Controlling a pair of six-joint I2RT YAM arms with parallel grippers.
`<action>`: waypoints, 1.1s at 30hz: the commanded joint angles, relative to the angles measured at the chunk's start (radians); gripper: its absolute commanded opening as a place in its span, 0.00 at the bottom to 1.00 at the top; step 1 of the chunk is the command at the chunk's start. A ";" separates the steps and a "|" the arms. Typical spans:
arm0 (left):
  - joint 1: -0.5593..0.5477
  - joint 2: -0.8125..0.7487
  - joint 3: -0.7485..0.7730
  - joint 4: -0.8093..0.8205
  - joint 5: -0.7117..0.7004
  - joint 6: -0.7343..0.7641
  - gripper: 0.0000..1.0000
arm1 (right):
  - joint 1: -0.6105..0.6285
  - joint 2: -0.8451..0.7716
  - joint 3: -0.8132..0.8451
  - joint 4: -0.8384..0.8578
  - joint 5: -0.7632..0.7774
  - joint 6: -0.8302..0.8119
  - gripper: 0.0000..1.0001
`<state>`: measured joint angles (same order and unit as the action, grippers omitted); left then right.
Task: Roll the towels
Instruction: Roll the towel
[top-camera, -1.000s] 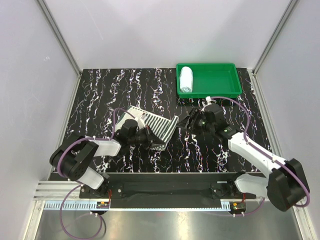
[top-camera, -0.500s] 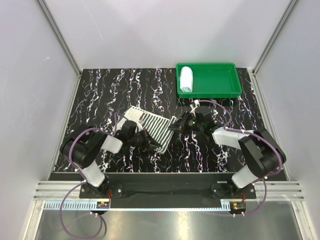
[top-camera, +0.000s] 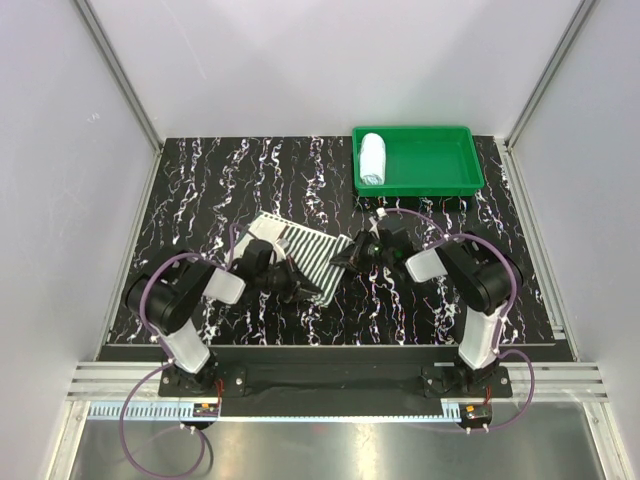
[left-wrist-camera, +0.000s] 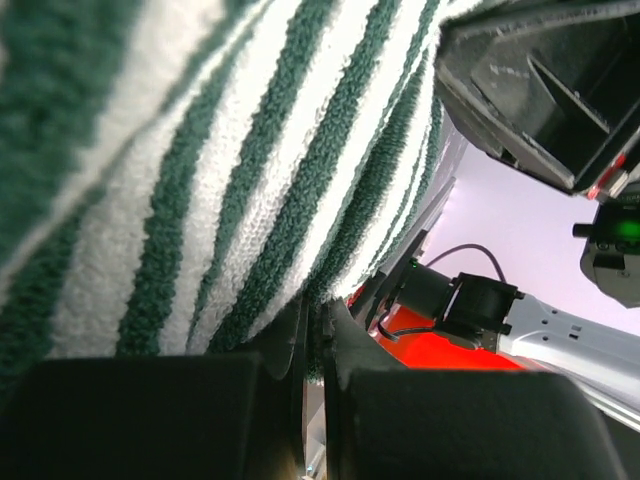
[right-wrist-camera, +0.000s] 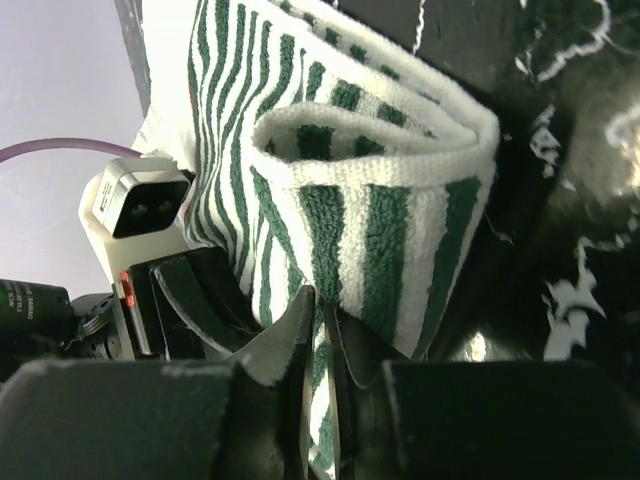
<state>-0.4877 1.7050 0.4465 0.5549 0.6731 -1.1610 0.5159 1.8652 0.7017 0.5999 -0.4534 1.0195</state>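
The striped towel (top-camera: 303, 253) lies partly folded on the black marbled table, between both grippers. My left gripper (top-camera: 296, 287) is shut on its near left edge; in the left wrist view the towel (left-wrist-camera: 200, 180) fills the upper left and the jaws (left-wrist-camera: 315, 335) pinch its hem. My right gripper (top-camera: 345, 258) is shut on the towel's right edge; in the right wrist view a folded-over layer of the towel (right-wrist-camera: 370, 190) curls above the closed jaws (right-wrist-camera: 322, 335). The white towel (top-camera: 372, 158) lies rolled in the tray's left end.
The green tray (top-camera: 440, 160) stands at the back right of the table. The two grippers are very close together over the towel; the right gripper's body (left-wrist-camera: 530, 90) shows in the left wrist view. Grey walls enclose the table on three sides.
My right arm has folded in and its gripper has moved left with the towel's right edge, so the towel looks narrower. The left gripper has drawn slightly toward me.
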 joint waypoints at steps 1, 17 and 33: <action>0.009 -0.022 0.011 -0.131 -0.056 0.089 0.00 | -0.005 0.072 0.025 0.058 0.021 0.001 0.14; -0.363 -0.436 0.417 -0.977 -0.897 0.573 0.54 | -0.004 0.035 0.010 -0.055 0.050 -0.055 0.11; -0.588 -0.157 0.500 -0.900 -1.043 0.664 0.46 | -0.004 0.022 0.019 -0.118 0.045 -0.073 0.09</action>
<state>-1.0668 1.5307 0.9150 -0.3878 -0.3042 -0.5198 0.5159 1.8931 0.7258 0.6006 -0.4580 0.9970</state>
